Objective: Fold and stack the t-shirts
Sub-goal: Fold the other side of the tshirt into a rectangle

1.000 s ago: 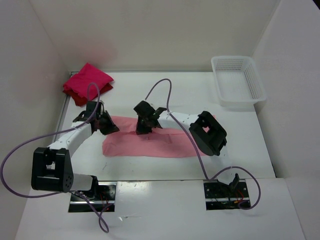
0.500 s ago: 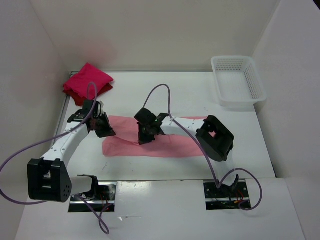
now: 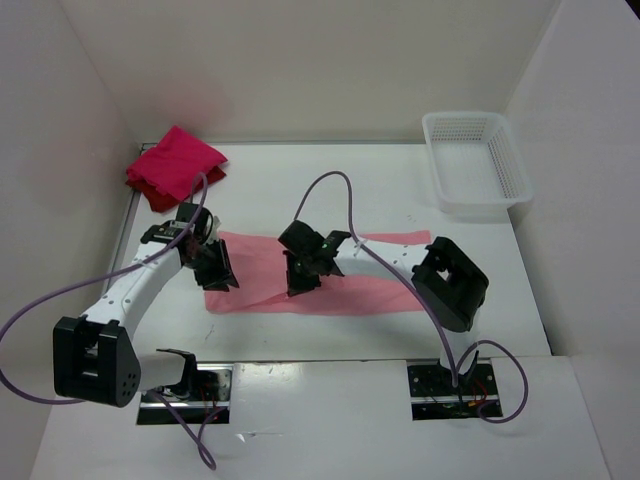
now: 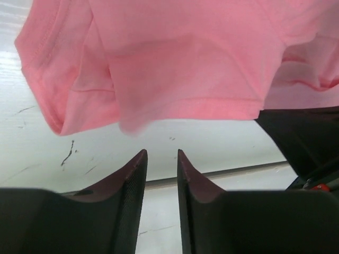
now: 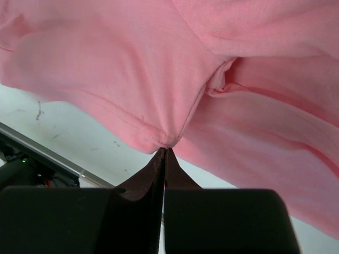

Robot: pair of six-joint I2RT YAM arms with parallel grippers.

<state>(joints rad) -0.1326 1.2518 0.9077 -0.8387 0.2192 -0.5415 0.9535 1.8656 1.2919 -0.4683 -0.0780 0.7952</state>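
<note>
Top view is bright and even for me, lit from above, with white walls bouncing the light around. The arms throw only soft, short shadows on the surface (image 3: 330, 185), and I get a shiny reflection along its near edge by the bases. There's a faint pink cast on the back wall above the red t-shirts (image 3: 175, 165).

Left wrist view: pink t-shirt (image 4: 175, 58) well lit, its lowest fold smeared and soft. Left fingers (image 4: 130, 180) nearly black, no detail.

Right wrist view: hem stitching sharp, right fingers (image 5: 151, 177) underexposed, cloth darker inside the folds.
</note>
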